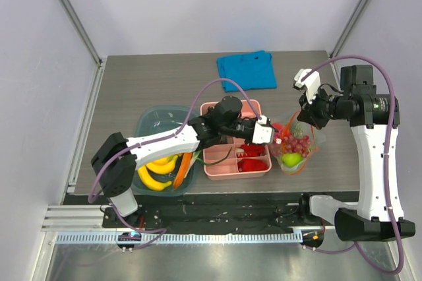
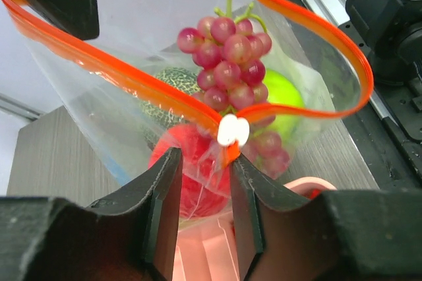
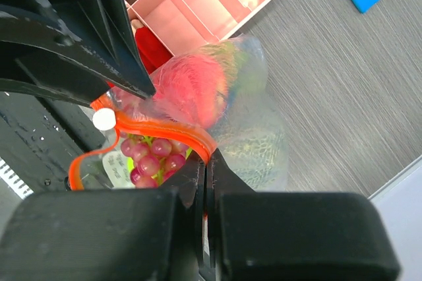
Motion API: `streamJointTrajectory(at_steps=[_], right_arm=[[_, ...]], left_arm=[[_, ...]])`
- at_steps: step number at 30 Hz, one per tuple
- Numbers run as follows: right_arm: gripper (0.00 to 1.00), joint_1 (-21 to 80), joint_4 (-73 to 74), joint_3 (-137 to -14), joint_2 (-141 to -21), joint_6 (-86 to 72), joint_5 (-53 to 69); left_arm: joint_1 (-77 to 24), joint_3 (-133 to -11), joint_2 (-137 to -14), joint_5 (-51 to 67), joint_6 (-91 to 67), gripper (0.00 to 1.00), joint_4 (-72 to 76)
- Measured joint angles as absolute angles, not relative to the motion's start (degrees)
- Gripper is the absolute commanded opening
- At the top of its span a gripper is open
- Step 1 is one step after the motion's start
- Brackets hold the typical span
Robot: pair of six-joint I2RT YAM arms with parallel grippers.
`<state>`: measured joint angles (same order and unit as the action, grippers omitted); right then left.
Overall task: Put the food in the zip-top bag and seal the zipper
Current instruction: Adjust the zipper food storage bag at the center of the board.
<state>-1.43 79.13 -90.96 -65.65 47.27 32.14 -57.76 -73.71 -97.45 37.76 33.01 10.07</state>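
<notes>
The zip-top bag (image 1: 310,146) is at the right side of the surface (image 1: 132,83), just right of a pink compartment tray (image 1: 212,162). It is held up between the two arms with its mouth gaping in a wide loop. Inside it I can see the grape bunch (image 2: 227,63) hanging highest, the netted melon (image 2: 173,82) behind it, the green apple (image 2: 285,93) off to one side and the red fruit (image 2: 181,162) lowest. The right end effector (image 3: 205,174) comes in from the right on the bag's far side, its jaws pressed flat together on the zipper (image 2: 364,76), pinching the orange strip at one end of the loop. The left end effector (image 2: 203,192) reaches across the pink tray from the left. Its jaws stand narrowly apart, straddling the zipper and the clear film just below a small white slider (image 2: 231,129), with a gap showing, so it does not look clamped. Left of the tray sits a teal bin (image 1: 148,119) with yellow bananas (image 1: 158,169) and an orange carrot (image 1: 185,162) in it. A blue cloth (image 1: 247,70) lies toward the far edge, well apart from the bag.
</notes>
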Motion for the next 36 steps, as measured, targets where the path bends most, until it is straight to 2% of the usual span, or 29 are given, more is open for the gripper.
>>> streamJointTrajectory(at_steps=[4, 7, 8, 10, 14, 17, 19, 20, 21, 24, 26, 27, 31, 36], right_arm=[[0.01, -1.43, 79.13, -90.94, -65.65, 47.55, 32.14], [0.01, -1.43, 79.13, -90.91, -65.65, 47.66, 32.12], [0.01, -1.43, 79.13, -90.83, -65.65, 47.68, 32.12], [0.01, -1.43, 79.13, -90.48, -65.65, 47.68, 32.14], [0.01, -1.43, 79.18, -89.38, -65.65, 47.72, 32.12], [0.05, -1.43, 78.96, -87.64, -65.67, 47.92, 31.53], [0.16, -1.45, 78.39, -85.19, -65.6, 48.18, 30.55], [0.25, -1.45, 78.15, -83.31, -65.6, 48.34, 29.82], [0.42, -1.45, 77.89, -81.3, -65.49, 48.45, 29.08], [0.68, -1.43, 77.8, -75.16, -65.17, 49.12, 26.2], [0.74, -1.45, 77.32, -72.38, -64.4, 49.71, 24.08], [0.81, -1.43, 77.21, -72.14, -64.1, 49.56, 23.29], [0.87, -1.48, 75.83, -73.21, -62.26, 49.69, 20.05], [0.85, -1.85, 74.87, -78.74, -61.76, 49.82, 18.5]], left_arm=[[-57.8, -73.69, -97.91, 37.76, 33.36, 0.34, 10.02], [-57.91, -73.69, -97.91, 37.71, 33.43, 0.22, 10.02], [-58.02, -73.69, -97.93, 37.69, 33.5, 0.11, 10.04], [-58.13, -73.69, -97.93, 37.71, 33.21, 0.0, 10.02], [-58.35, -74.02, -98.0, 37.82, 32.21, 0.0, 8.75], [-58.41, -75.81, -98.0, 38.24, 31.14, 0.0, 5.02], [-58.39, -77.17, -98.04, 38.26, 29.3, 0.0, 3.05], [-58.28, -77.89, -98.1, 38.24, 28.29, 0.0, 2.26], [-57.89, -79.09, -98.35, 38.24, 26.55, 0.0, 1.21], [-56.97, -84.44, -100.79, 38.2, 20.88, 0.0, -0.47], [-55.92, -88.49, -103.26, 37.6, 17.08, 0.0, -1.72], [-55.31, -90.41, -104.51, 37.45, 15.22, 0.0, -2.44], [-52.64, -95.98, -109.69, 36.77, 6.7, 0.0, -3.42], [-50.46, -97.97, -113.54, 36.05, -1.15, 0.0, -4.19]])
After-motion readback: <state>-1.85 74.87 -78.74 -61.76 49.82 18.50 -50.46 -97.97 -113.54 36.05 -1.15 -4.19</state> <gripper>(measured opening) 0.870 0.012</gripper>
